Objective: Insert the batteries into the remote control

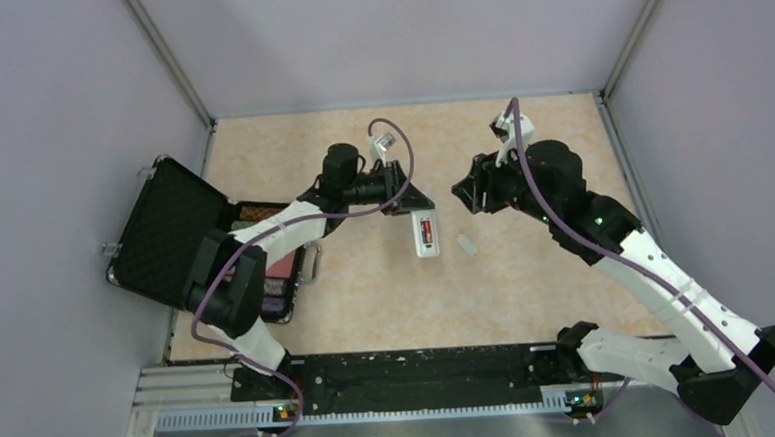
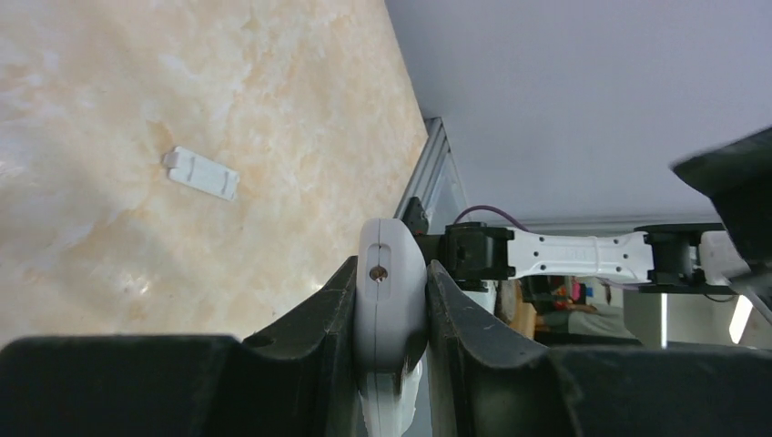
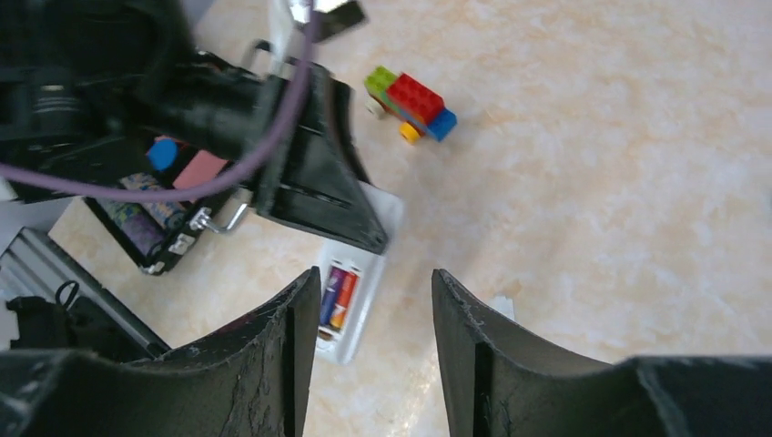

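**White remote gripped at one end, both batteries in its bay**

White plastic marks the remote control, which sits near the centre of the overhead view on a beige marbled tabletop. The left gripper is clamped on the remote's upper end. Its wrist view shows a black finger pressed against each side of the white body. The remote's back faces up with its compartment uncovered. The batteries lie inside it side by side, one dark blue-purple and one red-orange. The detached white back cover lies flat on the table just to the right of the remote, not touching it. The right gripper hangs near the remote, to its upper right in the overhead view. Its fingers are spread apart with nothing between them. In the right wrist view, a multicoloured toy brick car stands on the table toward the upper middle. An open black case sits at the left edge of the overhead view with coloured pieces inside.
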Controlling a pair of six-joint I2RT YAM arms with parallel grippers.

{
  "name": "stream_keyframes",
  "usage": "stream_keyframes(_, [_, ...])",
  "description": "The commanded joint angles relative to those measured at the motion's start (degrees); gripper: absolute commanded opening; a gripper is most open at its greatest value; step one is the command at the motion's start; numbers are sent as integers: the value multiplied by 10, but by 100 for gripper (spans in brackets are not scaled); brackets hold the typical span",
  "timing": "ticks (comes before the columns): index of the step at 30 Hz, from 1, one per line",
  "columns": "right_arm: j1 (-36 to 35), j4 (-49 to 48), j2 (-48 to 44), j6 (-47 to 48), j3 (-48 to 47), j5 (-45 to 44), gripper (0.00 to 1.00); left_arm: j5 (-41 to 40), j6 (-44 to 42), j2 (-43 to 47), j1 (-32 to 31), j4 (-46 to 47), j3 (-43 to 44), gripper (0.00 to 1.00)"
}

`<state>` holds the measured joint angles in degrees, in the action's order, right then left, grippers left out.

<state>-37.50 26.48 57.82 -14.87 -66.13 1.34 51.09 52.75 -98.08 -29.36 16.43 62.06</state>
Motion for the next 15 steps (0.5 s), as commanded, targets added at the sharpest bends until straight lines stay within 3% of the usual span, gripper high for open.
stream_keyframes(1, [26,79,35,-74,16,-51,47,-48,-51,86,25,12,-51,0])
stream_keyframes(7, [46,100,118,-143,100,-59,45,-186,-56,184,35,-21,-130,0])
stream_keyframes(15, [51,30,243,-263,106,-97,38,-330,-1,318,35,39,-259,0])
